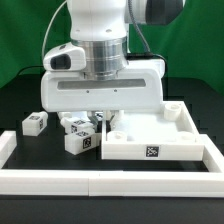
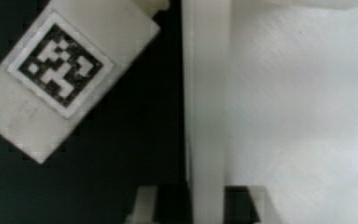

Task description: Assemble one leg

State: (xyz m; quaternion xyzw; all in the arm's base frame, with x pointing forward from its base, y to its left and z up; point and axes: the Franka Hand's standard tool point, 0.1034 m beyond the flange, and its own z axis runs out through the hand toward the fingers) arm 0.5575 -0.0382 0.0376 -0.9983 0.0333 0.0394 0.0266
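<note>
Wrist view: hand (image 2: 202, 205) pinches the tray rim (image 2: 202, 100), a leg (image 2: 60, 75) near that edge.

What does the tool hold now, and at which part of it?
The tool holds the white tray by its thin raised rim, pinched between both fingers.

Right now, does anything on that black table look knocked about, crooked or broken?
Only the small white oblong blocks with black-and-white tags stand out: they lie jumbled at different angles, on the exterior view's left of the large white rimmed tray. Nothing looks broken or spilled.
</note>
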